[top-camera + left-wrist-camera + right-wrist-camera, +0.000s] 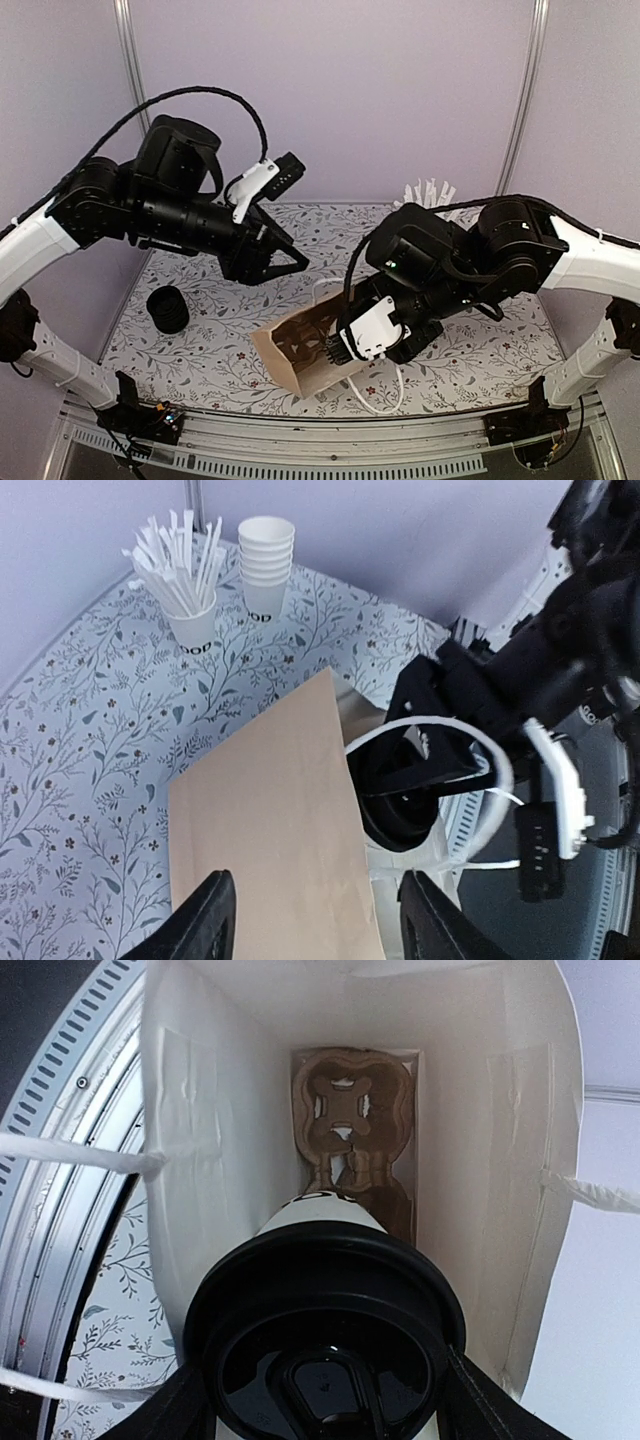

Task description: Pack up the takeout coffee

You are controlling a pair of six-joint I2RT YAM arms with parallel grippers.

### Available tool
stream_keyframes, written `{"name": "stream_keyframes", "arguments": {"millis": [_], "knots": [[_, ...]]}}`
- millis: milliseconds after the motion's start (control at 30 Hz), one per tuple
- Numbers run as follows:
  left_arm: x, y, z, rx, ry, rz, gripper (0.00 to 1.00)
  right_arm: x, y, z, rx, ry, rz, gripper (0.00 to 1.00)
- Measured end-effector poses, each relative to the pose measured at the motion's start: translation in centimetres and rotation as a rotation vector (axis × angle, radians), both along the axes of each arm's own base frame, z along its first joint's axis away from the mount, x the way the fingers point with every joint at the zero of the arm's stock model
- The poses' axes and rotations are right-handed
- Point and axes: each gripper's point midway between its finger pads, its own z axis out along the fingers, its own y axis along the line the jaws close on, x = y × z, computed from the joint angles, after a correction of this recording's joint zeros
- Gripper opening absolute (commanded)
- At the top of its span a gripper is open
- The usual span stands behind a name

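A brown paper bag [290,350] stands upright on the table, mouth up; it also shows in the left wrist view [270,810]. My right gripper [325,1405] is shut on a white takeout coffee cup with a black lid [330,1330] and holds it in the bag's mouth, bottom first. A brown cardboard cup carrier [350,1120] sits deep inside the bag. In the top view the right gripper [347,347] is at the bag's opening. My left gripper [288,262] is open and empty, raised above the bag [320,930].
A white cup of straws [190,630] and a stack of lidless white cups [266,570] stand at the table's far side. A stack of black lids [168,308] stands at the left. One of the bag's white handles [380,398] is at its front, the other at its back.
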Motion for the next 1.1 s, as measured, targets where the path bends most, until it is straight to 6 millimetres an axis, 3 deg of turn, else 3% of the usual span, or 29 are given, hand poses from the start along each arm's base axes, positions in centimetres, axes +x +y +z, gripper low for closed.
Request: {"name": "stream_keyframes", "arguments": {"millis": [100, 167, 267, 400, 467, 533, 600, 767, 1000, 1100], "knots": [[-0.3, 1.6, 2.5, -0.100, -0.067, 0.012, 0.74, 0.6, -0.1, -0.9, -0.022, -0.040, -0.005, 0.28], [0.3, 3.2, 3.1, -0.153, -0.118, 0.065, 0.77, 1.0, 0.0, -1.4, -0.021, -0.066, 0.000, 0.28], [3.0, 5.5, 1.0, -0.176, -0.141, 0.183, 0.74, 1.3, -0.1, -1.9, -0.018, -0.105, 0.020, 0.27], [9.9, 8.8, -6.3, -0.112, -0.080, 0.419, 0.70, 1.7, 0.0, -1.7, 0.007, -0.163, 0.049, 0.28], [12.4, 9.8, -11.5, -0.033, -0.009, 0.497, 0.70, 1.9, 0.3, -1.3, 0.030, -0.187, 0.055, 0.28], [13.3, 10.3, -15.3, 0.023, 0.058, 0.528, 0.69, 2.1, 0.7, -1.1, 0.047, -0.208, 0.058, 0.27], [13.6, 9.7, -17.4, 0.038, 0.106, 0.522, 0.69, 2.4, 1.0, -1.1, 0.056, -0.226, 0.057, 0.28], [14.9, 7.0, -19.3, -0.001, 0.144, 0.475, 0.69, 3.1, 1.2, -1.9, 0.052, -0.269, 0.045, 0.28], [15.7, 4.8, -24.2, 0.039, 0.230, 0.423, 0.68, 3.6, 0.9, -2.3, 0.038, -0.297, 0.027, 0.28], [15.4, 4.0, -24.7, 0.022, 0.260, 0.393, 0.68, 3.6, 0.9, -2.3, 0.039, -0.298, 0.027, 0.28]]}}
